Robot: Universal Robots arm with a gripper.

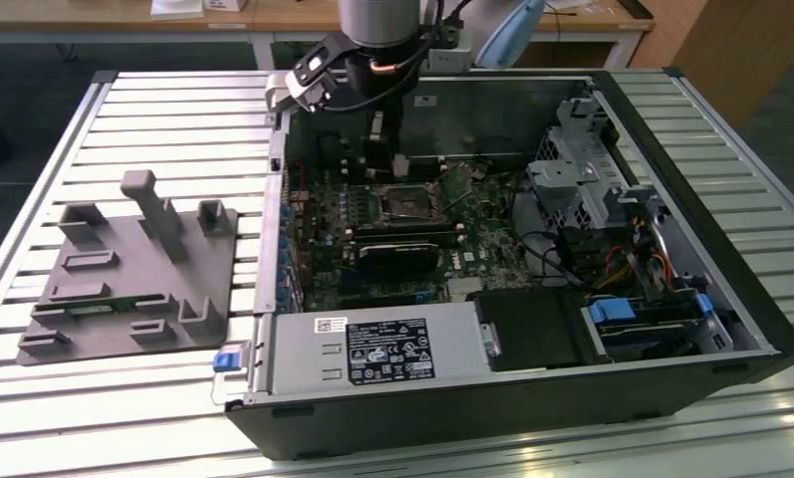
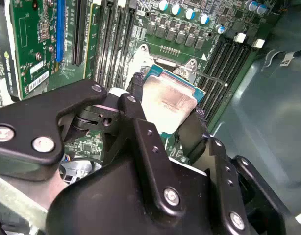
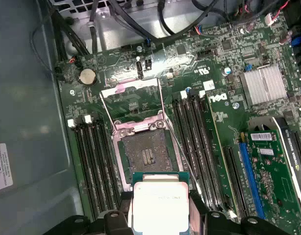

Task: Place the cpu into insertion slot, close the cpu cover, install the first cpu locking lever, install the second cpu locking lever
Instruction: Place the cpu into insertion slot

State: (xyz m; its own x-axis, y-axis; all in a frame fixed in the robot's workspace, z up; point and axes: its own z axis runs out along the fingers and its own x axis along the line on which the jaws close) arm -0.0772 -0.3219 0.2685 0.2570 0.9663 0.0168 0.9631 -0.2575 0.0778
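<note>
My gripper (image 3: 159,209) is shut on the cpu (image 3: 158,196), a flat square chip with a silvery top, pinched by its two opposite edges. In the second wrist view the cpu (image 2: 167,102) sits between the black fingers (image 2: 137,93) and hangs above the board. The insertion slot (image 3: 146,155) lies open just beyond the chip, its dark pin field bare. The cpu cover (image 3: 140,127) is swung up and back from the slot. A thin locking lever (image 3: 174,142) stands raised beside the slot. In the exterior view my gripper (image 1: 386,149) hangs inside the case, above and behind the insertion slot (image 1: 407,202).
Black memory slots (image 3: 94,161) flank the slot on both sides. An upright green card (image 3: 273,171) stands to one side. The open computer case (image 1: 715,299) holds a power supply (image 1: 370,349), drive bays and cables. A grey fixture (image 1: 131,269) sits at the exterior view's left.
</note>
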